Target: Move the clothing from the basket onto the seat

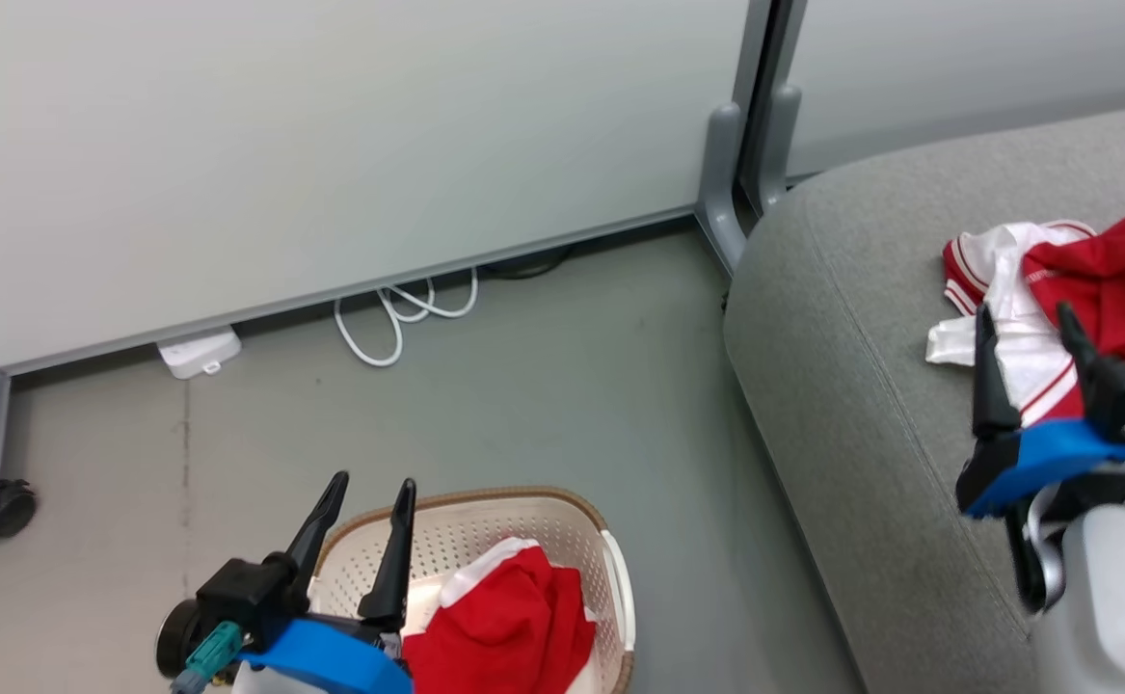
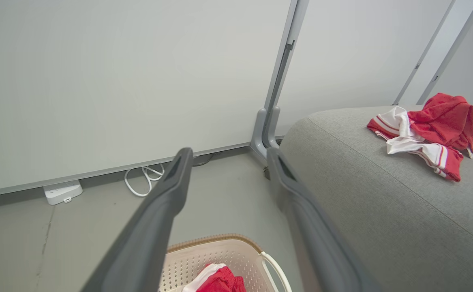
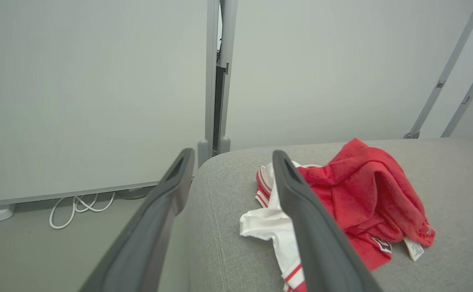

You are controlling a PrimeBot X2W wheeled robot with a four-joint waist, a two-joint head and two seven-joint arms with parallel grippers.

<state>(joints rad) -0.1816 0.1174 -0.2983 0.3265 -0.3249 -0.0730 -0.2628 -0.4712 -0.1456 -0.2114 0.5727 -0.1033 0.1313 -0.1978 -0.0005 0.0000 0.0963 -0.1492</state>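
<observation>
My right gripper [image 1: 1025, 318] hovers spread wide above a crumpled red-and-white jersey [image 1: 1111, 280] on the grey sofa [image 1: 861, 386], holding nothing. The heap is the next pick, its bulk just beyond and to the right of the fingertips. My left gripper [image 1: 374, 482], likewise spread and empty, hangs over the cream laundry basket [image 1: 485, 549]. Another red garment [image 1: 509, 627] lies bunched inside, below and to the right of its fingers, and I judge that to be already put away.
</observation>
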